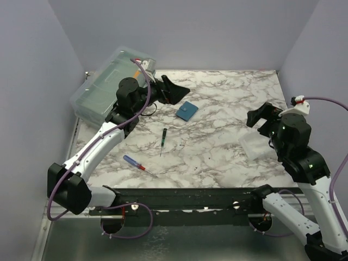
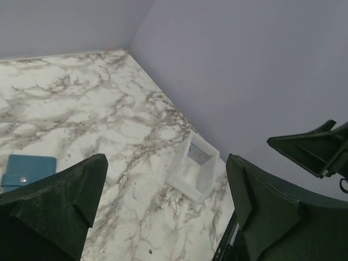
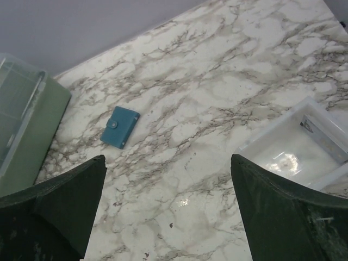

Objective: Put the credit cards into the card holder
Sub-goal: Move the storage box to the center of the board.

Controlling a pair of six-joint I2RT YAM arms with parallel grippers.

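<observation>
Both hang wide open and empty, the left tool near the closed holder on the worktop, the right tool by the tray where a card seems to lean, and thin plastic could slip from a pinch against that wall.

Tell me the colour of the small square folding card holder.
The card holder is teal-blue with a silvery snap button; the right wrist view shows it best.
</observation>
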